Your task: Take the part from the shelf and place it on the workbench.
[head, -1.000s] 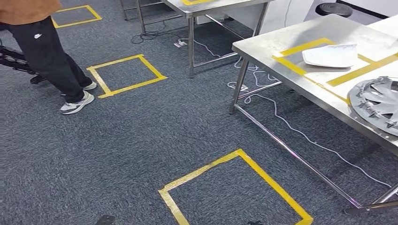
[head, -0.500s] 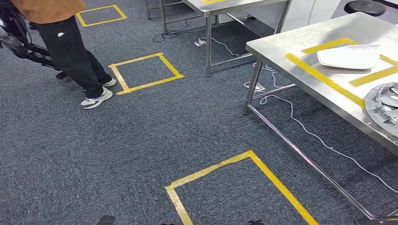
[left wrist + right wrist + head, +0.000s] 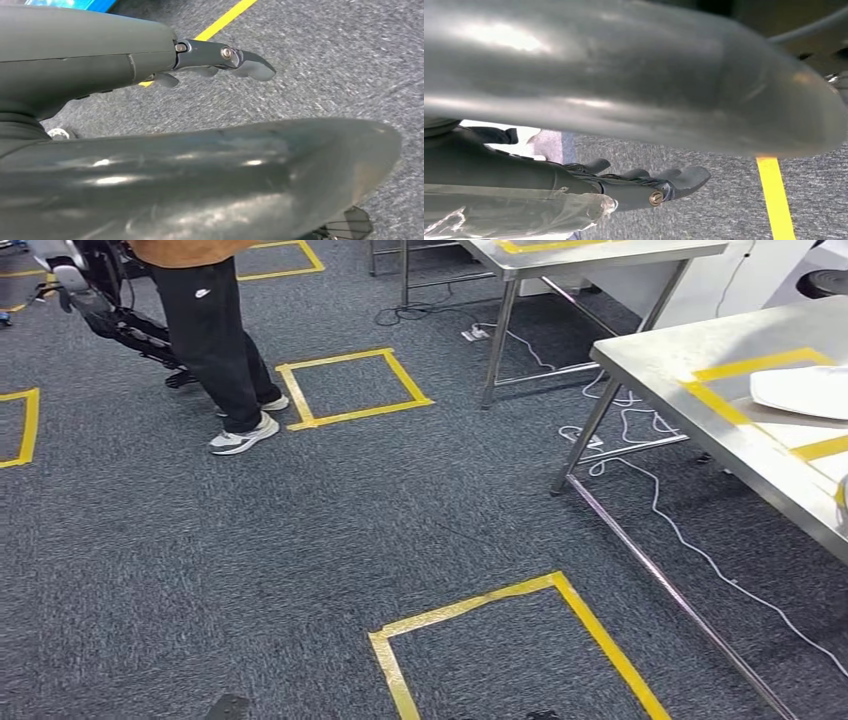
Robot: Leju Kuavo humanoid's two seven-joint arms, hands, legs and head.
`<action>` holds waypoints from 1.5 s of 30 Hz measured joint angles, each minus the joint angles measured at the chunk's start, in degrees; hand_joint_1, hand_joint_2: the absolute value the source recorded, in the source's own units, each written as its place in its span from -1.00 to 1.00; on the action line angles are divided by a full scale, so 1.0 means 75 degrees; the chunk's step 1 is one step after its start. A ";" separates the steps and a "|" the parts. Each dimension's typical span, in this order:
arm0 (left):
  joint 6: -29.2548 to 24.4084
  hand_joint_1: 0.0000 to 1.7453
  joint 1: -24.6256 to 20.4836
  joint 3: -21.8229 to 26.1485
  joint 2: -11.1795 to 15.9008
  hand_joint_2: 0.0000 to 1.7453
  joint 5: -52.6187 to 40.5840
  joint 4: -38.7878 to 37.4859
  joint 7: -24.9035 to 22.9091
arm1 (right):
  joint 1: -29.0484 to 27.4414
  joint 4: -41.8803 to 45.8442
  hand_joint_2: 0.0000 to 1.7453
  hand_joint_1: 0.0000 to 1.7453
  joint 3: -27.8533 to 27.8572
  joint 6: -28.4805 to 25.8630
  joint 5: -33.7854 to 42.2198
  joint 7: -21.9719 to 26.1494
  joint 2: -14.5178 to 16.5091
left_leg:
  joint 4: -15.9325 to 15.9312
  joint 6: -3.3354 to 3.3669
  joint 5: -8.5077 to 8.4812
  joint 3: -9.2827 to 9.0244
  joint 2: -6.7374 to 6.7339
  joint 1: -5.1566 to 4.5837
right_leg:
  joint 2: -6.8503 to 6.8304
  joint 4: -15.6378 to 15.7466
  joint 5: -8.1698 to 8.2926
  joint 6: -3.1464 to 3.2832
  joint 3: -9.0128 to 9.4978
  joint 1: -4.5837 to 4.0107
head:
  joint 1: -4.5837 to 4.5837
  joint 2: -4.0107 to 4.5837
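Note:
The steel workbench (image 3: 690, 365) stands at the right of the head view, marked with yellow tape. A white curved part (image 3: 805, 390) lies on it inside a taped rectangle. My left hand (image 3: 165, 125) hangs over the grey carpet in the left wrist view, its dark fingers (image 3: 225, 56) stretched out and holding nothing. My right hand (image 3: 614, 150) also hangs over the carpet beside a yellow tape line, fingers (image 3: 674, 181) straight and apart, with nothing in it.
A person (image 3: 215, 320) in dark trousers and white shoes stands at the far left beside a dark wheeled machine (image 3: 110, 310). A second steel table (image 3: 590, 255) stands at the back. Yellow taped squares (image 3: 520, 640) mark the carpet. White cables (image 3: 690, 540) trail under the workbench.
The camera has turned left, so the whole scene has slid right. The grey wheel cover on the workbench has left the picture, and another taped square has come in at the left.

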State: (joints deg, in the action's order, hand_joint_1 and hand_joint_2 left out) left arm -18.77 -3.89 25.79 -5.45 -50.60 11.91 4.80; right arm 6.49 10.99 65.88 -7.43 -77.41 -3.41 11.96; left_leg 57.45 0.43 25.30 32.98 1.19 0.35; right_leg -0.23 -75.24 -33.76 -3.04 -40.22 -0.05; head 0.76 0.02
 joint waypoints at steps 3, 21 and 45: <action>-0.0072 -1.00 -0.0001 -0.0008 0.0001 -1.00 -0.0050 0.0000 0.0000 | 0.0004 0.0000 -1.00 -1.00 0.0000 -0.0002 -0.0001 0.0005 0.0000 | 0.0006 -0.0029 0.0004 -0.0023 0.0167 -0.0003 | 0.0153 0.1291 0.0716 0.0040 0.0601 0.0024 | 0.0004 0.0000; 0.0670 -1.00 -0.0119 0.0198 0.0084 -1.00 0.0419 0.0000 0.0312 | 0.0027 0.0000 -1.00 -1.00 0.0000 0.0083 -0.0003 0.0076 0.0003 | 0.0041 -0.0316 0.0023 -0.0026 -0.0415 -0.0013 | -0.0284 0.2187 0.0983 0.0233 0.1011 -0.0026 | -0.0065 -0.0001; 0.0817 -1.00 0.0008 0.0409 0.0105 -1.00 0.0434 0.0000 0.0191 | -0.0020 0.0000 -1.00 -1.00 0.0000 0.0111 -0.0091 -0.0003 0.0017 | 0.1926 -0.0396 0.0957 0.0948 -0.0030 0.0005 | -0.0029 0.2244 0.1040 0.0382 0.0995 0.0030 | -0.0007 0.0000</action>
State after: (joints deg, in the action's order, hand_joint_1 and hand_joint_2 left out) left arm -12.64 -3.83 28.85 -4.67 -47.35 11.91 6.23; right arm 6.34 10.99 65.88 -6.60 -78.10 -3.43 12.09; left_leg 71.90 -2.54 32.47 40.09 0.96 0.39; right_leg -0.45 -58.41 -25.96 -0.18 -32.76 0.18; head 0.72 0.02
